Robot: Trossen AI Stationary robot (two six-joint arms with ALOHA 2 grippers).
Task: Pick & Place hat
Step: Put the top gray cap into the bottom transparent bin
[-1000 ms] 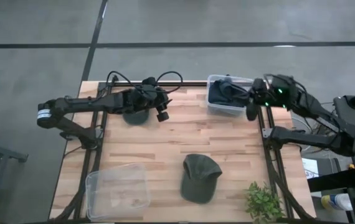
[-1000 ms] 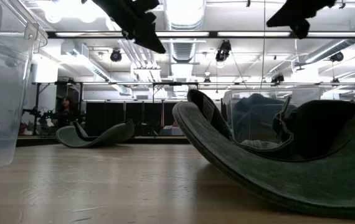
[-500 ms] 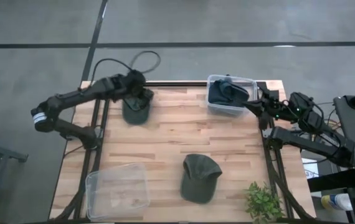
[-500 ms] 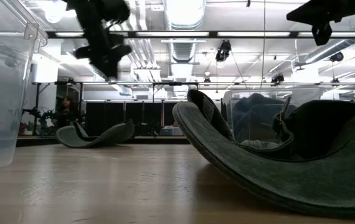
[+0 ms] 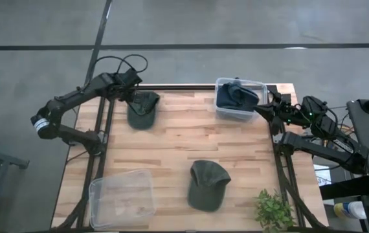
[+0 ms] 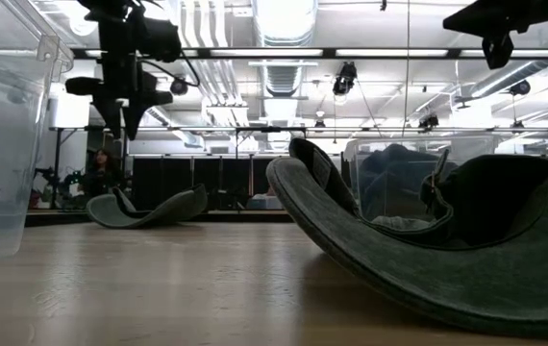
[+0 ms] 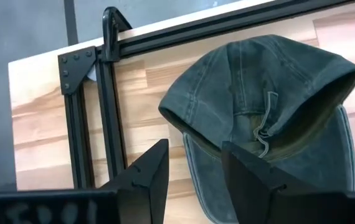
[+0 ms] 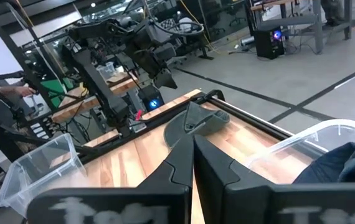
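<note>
Left gripper (image 7: 193, 177): jaws spread, nothing between them, fingers (image 7: 149, 171) apart with bare wood showing in the gap. It hung above the far left corner of the table (image 5: 171, 142), just off the crown end of a dark green hat (image 5: 142, 109) that lay flat on the wood there. In the left wrist view that hat (image 7: 277, 118) sat with its outer crown, seams and back strap showing, beside the black frame rail (image 7: 112, 106) along the table edge. No contact between gripper and hat.

Right gripper (image 8: 193, 162): jaws pressed together, holding nothing. It sat over the far right edge of the table, just beside a clear tub (image 5: 238, 100) holding dark blue cloth (image 5: 235, 96). The right wrist view looked past the shut fingers (image 8: 179, 163) along the table toward the far hat (image 8: 196, 121) and the left arm (image 8: 112, 81).

A second green hat (image 5: 208, 184) lay near the front middle of the table, brim toward the front edge, well apart from both grippers. In the low view this hat (image 6: 418, 245) filled the foreground, rocked on its crown, with the far hat (image 6: 149, 209) small behind it.

An empty clear bin (image 5: 122, 197) stood at the front left corner. A small green plant (image 5: 274, 210) stood at the front right corner.

A person (image 6: 99, 171) showed in the room behind the table, in the low view.
</note>
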